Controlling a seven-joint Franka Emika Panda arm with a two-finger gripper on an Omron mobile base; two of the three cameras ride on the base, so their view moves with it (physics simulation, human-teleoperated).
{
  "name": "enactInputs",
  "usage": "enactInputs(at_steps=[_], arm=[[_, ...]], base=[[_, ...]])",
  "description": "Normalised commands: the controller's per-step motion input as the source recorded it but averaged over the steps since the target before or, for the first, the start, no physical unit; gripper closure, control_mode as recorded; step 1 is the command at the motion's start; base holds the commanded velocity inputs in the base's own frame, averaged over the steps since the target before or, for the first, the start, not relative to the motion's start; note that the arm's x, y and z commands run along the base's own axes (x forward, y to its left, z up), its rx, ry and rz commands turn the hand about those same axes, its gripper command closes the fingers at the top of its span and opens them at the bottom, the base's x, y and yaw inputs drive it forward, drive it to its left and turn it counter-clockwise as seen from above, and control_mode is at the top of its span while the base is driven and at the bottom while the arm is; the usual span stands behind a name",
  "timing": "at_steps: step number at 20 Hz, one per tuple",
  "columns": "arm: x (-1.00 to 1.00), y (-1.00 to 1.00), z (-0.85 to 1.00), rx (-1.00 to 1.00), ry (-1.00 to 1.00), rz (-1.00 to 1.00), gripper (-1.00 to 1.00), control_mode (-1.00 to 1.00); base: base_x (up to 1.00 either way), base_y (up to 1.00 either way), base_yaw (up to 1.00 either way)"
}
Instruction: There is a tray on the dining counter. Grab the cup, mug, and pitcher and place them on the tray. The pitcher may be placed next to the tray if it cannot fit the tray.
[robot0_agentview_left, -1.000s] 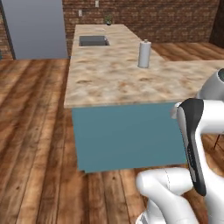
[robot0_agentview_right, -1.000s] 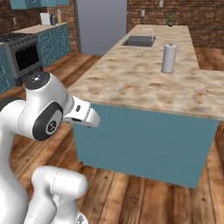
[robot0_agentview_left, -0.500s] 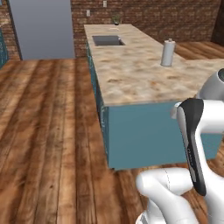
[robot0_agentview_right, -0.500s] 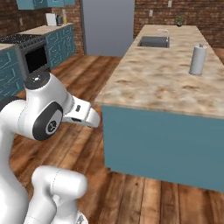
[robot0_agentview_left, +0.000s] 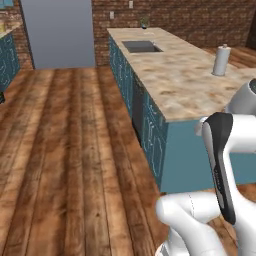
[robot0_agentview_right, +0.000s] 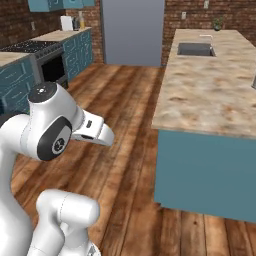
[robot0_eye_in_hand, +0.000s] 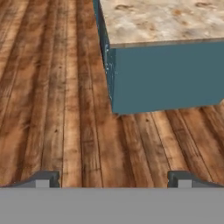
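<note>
The base is turning and driving: since the earlier frames the whole scene has been sliding rightward in both base views, so the island now sits at right and more wood floor is showing; the things themselves are not moving. The island is carrying a sink at its far end and a paper-towel roll near its right edge in the left base view. A stove is standing against the far left wall in the right base view. The arm is staying folded close to the base. In the hand view the gripper is standing wide open, holding nothing, its fingertips pointing over the floor toward the island's teal end panel. The tray, cup, mug and pitcher cannot be located.
</note>
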Motion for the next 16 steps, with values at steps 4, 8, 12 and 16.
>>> enactInputs(at_steps=[4,8,12,16], arm=[[0.00,0.00,0.00,0.00,0.00,0.00,-1.00,1.00],[0.00,0.00,0.00,0.00,0.00,0.00,-1.00,1.00],[0.00,0.00,0.00,0.00,0.00,0.00,-1.00,1.00],[0.00,0.00,0.00,0.00,0.00,0.00,-1.00,1.00]], base=[[0.57,1.00,-0.04],[0.87,1.00,0.00],[1.00,1.00,0.00],[1.00,1.00,0.07]])
